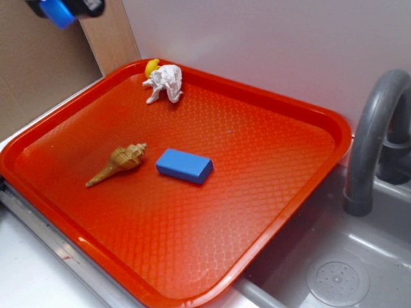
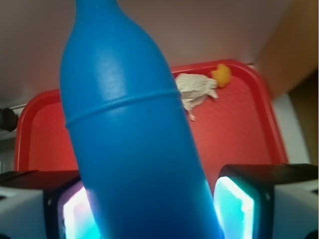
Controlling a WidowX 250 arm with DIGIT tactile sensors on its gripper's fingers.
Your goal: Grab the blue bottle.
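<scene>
Blue bottle (image 2: 134, 144) sits clamped btwn your hand's (image 2: 154, 209) pads, lifted well above the red tray (image 1: 282, 212); blue block (image 1: 184, 165) lies near tray's middle w/ seashell (image 1: 119, 163) just beside it.

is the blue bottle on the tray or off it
Off it. The blue bottle sits between the tool's pads in the wrist view, and the exterior view shows it lifted beyond the red tray's far corner.
</scene>
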